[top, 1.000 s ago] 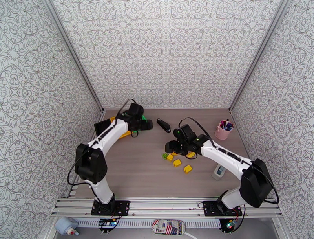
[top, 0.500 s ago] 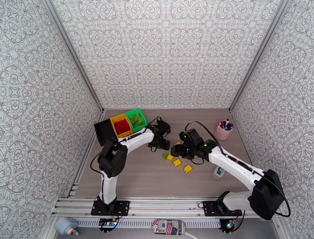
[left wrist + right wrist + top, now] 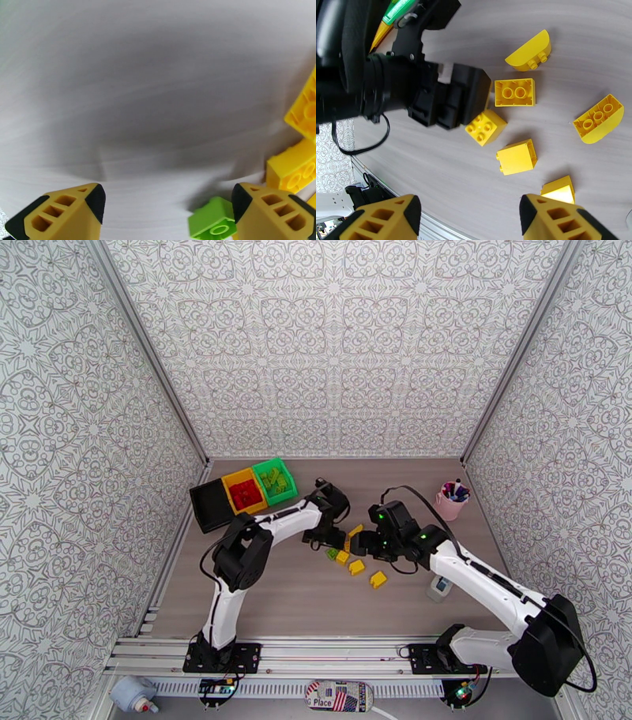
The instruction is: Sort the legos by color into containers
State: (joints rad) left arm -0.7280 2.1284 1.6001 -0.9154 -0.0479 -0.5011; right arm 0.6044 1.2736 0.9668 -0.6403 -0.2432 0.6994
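Note:
Loose legos lie mid-table: one lime green (image 3: pixel 332 553) and yellow ones (image 3: pixel 357 567), (image 3: pixel 378 579). My left gripper (image 3: pixel 325 538) hovers open just left of them; in the left wrist view its fingertips (image 3: pixel 63 211) stand wide apart over bare table, with the green lego (image 3: pixel 211 219) beside the right fingertip and yellow legos (image 3: pixel 292 169) further right. My right gripper (image 3: pixel 365 544) is open on the pile's right side, above several yellow legos (image 3: pixel 514 92), (image 3: pixel 486 127), (image 3: pixel 516 156), nothing between its fingers (image 3: pixel 561 217). The containers stand at the back left: black (image 3: pixel 209 504), yellow (image 3: pixel 243 493) holding red legos, green (image 3: pixel 275 479) holding green ones.
A pink cup of pens (image 3: pixel 450 502) stands at the back right, and a small white object (image 3: pixel 441 586) lies beside the right arm. The left gripper's black body (image 3: pixel 446 98) sits close to the right gripper, right over the lego pile.
My left arm has swung from the containers across to the lego pile and come down beside the green lego. The right gripper has shifted slightly right and opened a little.

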